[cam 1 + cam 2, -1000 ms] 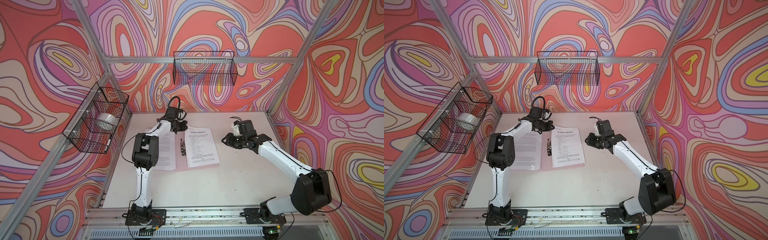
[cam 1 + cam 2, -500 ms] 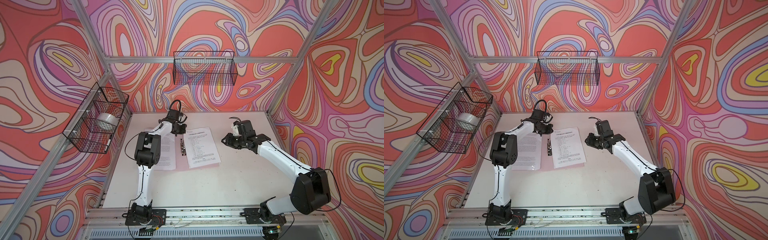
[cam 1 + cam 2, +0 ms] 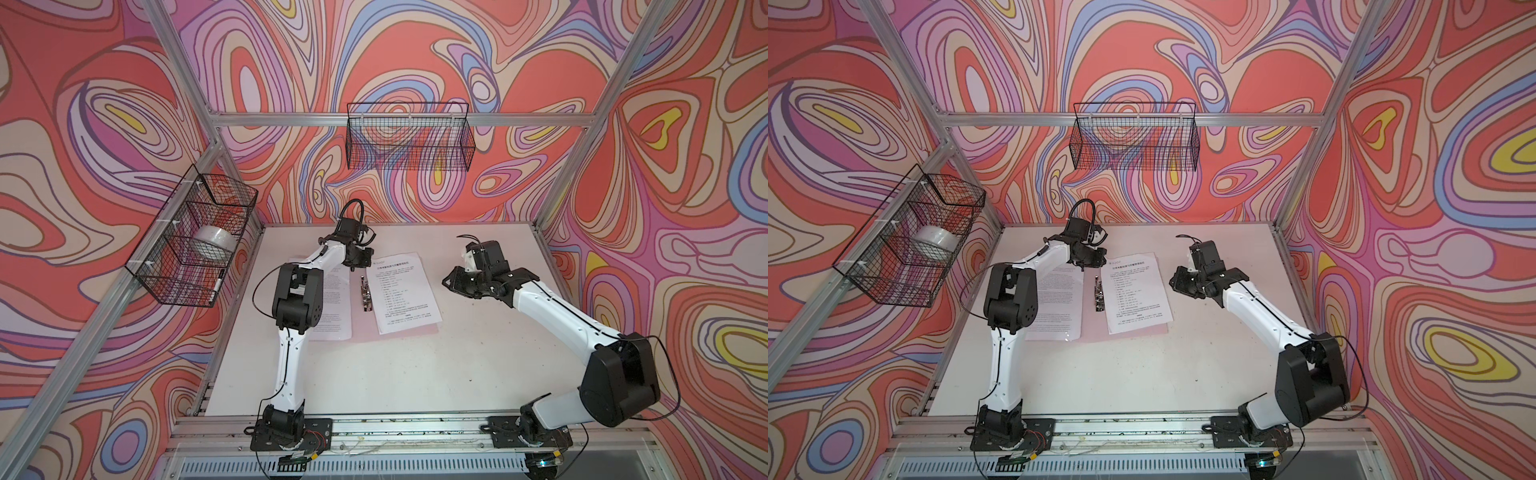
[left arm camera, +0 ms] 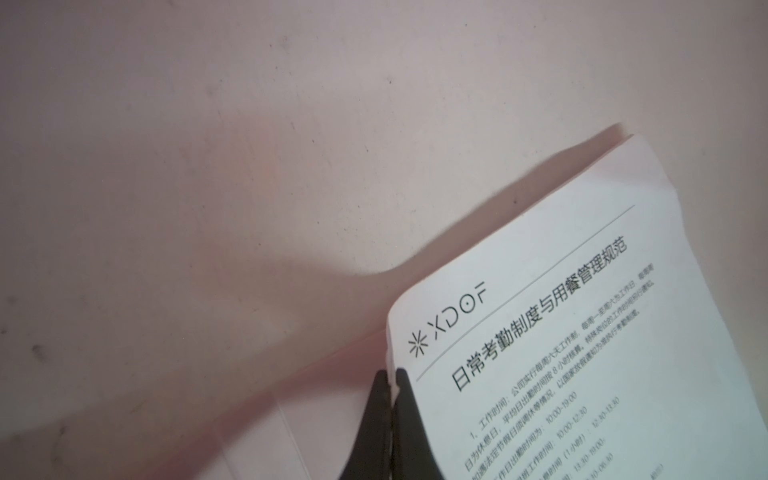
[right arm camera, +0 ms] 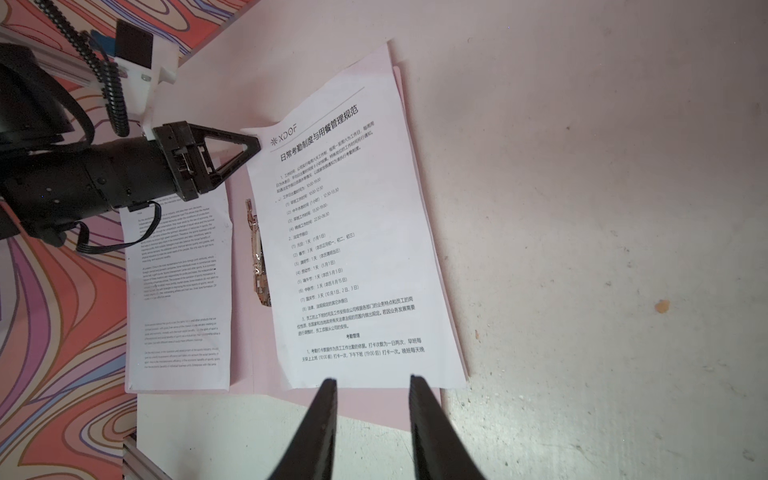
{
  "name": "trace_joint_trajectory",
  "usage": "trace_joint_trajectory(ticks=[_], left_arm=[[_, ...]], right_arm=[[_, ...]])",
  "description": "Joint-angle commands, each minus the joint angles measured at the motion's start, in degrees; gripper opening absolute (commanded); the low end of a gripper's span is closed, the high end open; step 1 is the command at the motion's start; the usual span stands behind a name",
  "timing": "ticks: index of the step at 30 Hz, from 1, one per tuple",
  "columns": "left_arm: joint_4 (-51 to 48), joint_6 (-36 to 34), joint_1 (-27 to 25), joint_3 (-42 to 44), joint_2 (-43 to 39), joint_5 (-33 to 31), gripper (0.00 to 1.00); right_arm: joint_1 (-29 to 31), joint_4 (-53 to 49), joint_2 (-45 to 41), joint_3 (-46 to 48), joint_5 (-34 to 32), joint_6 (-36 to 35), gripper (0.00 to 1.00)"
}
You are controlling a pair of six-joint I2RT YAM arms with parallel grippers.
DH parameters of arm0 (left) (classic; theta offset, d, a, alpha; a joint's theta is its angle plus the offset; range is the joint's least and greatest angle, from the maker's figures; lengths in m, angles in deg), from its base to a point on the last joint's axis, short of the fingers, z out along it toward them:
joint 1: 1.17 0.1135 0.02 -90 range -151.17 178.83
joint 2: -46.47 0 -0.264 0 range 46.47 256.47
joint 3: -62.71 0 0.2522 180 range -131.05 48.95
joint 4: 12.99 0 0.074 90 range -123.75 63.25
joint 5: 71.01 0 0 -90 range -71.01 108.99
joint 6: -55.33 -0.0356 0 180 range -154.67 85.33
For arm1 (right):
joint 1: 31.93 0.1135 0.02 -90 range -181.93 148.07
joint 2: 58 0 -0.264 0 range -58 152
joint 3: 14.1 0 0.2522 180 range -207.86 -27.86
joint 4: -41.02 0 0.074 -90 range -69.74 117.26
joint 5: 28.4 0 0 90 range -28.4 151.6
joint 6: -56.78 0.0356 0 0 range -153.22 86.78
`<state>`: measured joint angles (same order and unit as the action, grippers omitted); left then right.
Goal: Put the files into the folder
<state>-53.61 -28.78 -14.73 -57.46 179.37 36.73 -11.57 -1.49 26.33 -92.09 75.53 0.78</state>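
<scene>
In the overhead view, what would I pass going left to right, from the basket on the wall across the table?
Wire basket → sheet of small print → metal clip → sheet with a title → right claw.

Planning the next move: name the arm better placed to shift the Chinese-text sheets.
Left. The left gripper pinches a corner of the Chinese-text sheets; the right gripper hangs open beside the folder.

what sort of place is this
Probably a robot test cell: a left arm and right arm bolted at a white table, an aluminium frame with patterned walls, a wire basket hung on it.
</scene>
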Motion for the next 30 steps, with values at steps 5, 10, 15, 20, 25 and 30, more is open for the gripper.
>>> trace_joint_trajectory(ticks=[5,10,15,20,25,30], left_arm=[[-3.6,-1.9,-0.5,-2.2,1.5,-0.5,0.00],[-5.2,-2.2,-1.0,-4.1,2.5,-0.6,0.00],[-6.5,-2.7,-1.5,-5.3,3.3,-1.2,0.00],[-7.5,-2.5,-1.5,-6.7,4.0,-2.1,0.00],[-9.2,-1.7,-1.1,-7.7,5.2,-3.7,0.00],[-11.3,-1.4,-0.8,-9.9,6.5,-3.0,0.00]], right_arm=[[0.3,0.8,0.1,0.7,-1.0,-0.1,0.31],[0.4,1.2,-0.1,1.4,-0.8,-0.1,0.31],[0.4,1.4,-0.3,1.5,-0.8,-0.1,0.31],[0.4,1.4,-0.3,1.7,-0.6,0.0,0.30],[0.3,1.3,-1.0,2.2,-1.3,-0.1,0.30],[0.4,1.8,-0.1,2.3,-1.2,-0.2,0.30]])
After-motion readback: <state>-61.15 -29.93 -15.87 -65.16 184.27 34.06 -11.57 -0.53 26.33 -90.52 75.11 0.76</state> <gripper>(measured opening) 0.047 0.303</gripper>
